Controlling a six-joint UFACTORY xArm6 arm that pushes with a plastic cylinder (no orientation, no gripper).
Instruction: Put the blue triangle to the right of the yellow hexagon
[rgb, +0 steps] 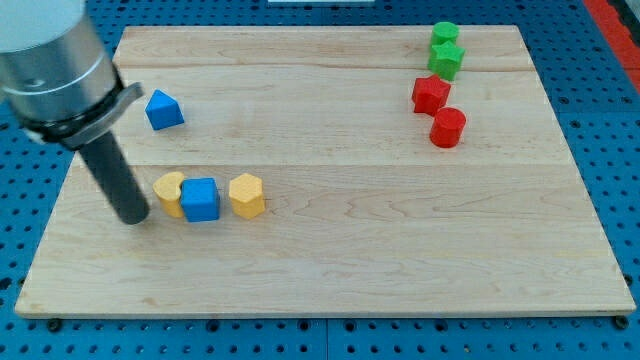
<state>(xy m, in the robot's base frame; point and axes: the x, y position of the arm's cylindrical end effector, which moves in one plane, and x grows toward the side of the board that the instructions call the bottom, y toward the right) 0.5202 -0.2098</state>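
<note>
The blue triangle (164, 110) lies near the board's upper left. The yellow hexagon (247, 195) sits lower, at the left of centre. A blue cube (200, 199) stands just left of it, not touching it, and a second yellow block (169, 193), of rounded shape, lies left of the cube and partly behind it. My tip (133, 218) rests on the board just left of that yellow block, below and a little left of the blue triangle. The rod rises up and to the view's left into the grey arm.
At the upper right stand a green block (444, 35), a green star-like block (447, 60), a red star-like block (430, 94) and a red cylinder (448, 127). The wooden board (350, 250) lies on a blue perforated table (30, 250).
</note>
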